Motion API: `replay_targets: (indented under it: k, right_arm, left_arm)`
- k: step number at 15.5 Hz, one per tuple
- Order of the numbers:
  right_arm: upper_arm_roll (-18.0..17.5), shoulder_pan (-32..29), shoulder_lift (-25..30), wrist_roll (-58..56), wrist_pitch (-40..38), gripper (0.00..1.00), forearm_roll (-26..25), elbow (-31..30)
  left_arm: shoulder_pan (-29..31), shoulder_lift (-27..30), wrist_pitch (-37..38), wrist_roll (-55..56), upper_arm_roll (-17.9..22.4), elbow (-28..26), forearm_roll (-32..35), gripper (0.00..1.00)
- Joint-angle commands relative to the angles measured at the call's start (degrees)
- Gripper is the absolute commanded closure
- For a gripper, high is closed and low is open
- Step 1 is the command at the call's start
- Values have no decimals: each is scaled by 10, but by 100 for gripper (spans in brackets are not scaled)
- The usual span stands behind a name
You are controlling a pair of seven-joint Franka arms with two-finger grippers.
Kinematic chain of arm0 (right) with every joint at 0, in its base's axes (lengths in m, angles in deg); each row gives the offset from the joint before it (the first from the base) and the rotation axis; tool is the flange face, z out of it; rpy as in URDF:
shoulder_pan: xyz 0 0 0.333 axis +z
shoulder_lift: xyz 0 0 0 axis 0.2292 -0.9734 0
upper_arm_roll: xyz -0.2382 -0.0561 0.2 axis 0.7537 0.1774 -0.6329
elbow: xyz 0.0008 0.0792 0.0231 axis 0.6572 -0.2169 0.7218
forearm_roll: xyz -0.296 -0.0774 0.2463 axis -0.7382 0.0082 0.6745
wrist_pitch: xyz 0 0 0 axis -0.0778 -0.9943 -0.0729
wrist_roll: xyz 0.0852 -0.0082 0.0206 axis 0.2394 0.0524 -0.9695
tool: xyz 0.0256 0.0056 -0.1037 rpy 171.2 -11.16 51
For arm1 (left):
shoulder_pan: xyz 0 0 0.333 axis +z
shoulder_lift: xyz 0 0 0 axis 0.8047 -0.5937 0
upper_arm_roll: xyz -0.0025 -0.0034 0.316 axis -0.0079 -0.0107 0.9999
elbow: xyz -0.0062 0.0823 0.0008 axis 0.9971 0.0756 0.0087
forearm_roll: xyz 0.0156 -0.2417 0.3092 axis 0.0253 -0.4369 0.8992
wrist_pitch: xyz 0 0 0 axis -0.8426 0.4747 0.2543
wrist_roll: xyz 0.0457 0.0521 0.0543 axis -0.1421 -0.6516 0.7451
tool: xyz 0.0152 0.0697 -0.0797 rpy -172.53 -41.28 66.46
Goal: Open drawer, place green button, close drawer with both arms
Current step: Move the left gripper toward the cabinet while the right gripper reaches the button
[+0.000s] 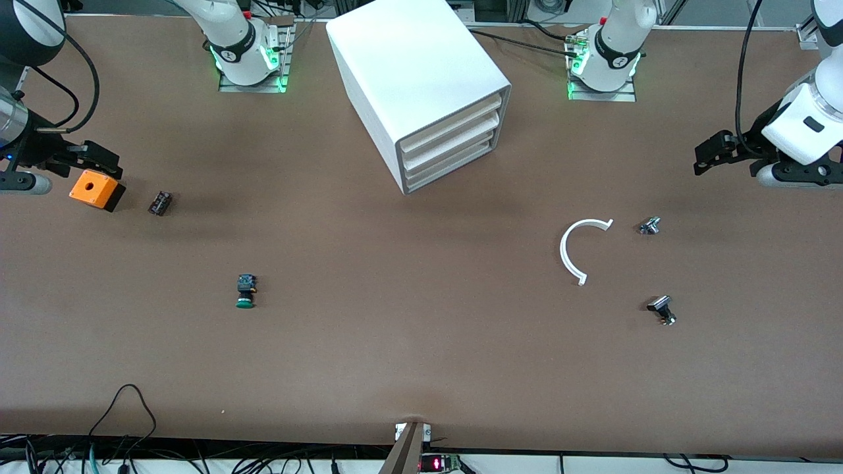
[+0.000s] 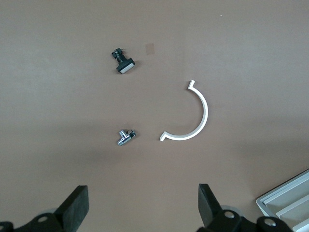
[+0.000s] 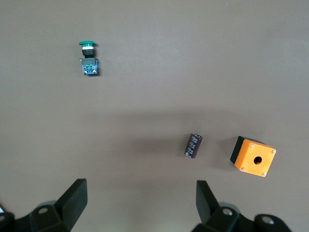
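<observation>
While jaws hang apart, button [image 3: 88, 59] lies well clear

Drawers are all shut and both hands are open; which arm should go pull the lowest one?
Probably left. The drawer fronts face its end of the table and show in its wrist view; its hand is open. The right hand hovers by the orange box.

two white arms [image 1: 800, 122] with black joint bands, black cables, green lights at the bases [image 1: 602, 72], and black claws [image 2: 142, 210] with flat fingers.
</observation>
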Motion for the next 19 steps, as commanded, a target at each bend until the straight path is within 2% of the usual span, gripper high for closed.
replay_targets:
  k: [1,14,17,19]
  right_arm:
    - [-5,-4,17,5,12,0,10,-19]
    - [-5,-5,10,5,24,0,11,-14]
    - [-5,-5,-9,6,55,0,12,-17]
    - [-5,-4,-26,14,77,0,16,-18]
  left_arm:
    - [11,-10,4,-23,-2,16,-12,0]
    - [9,-12,5,-16,-10,18,-8,0]
    - [11,-14,4,-18,-8,18,-13,0]
    - [1,-42,5,-17,-11,29,-4,0]
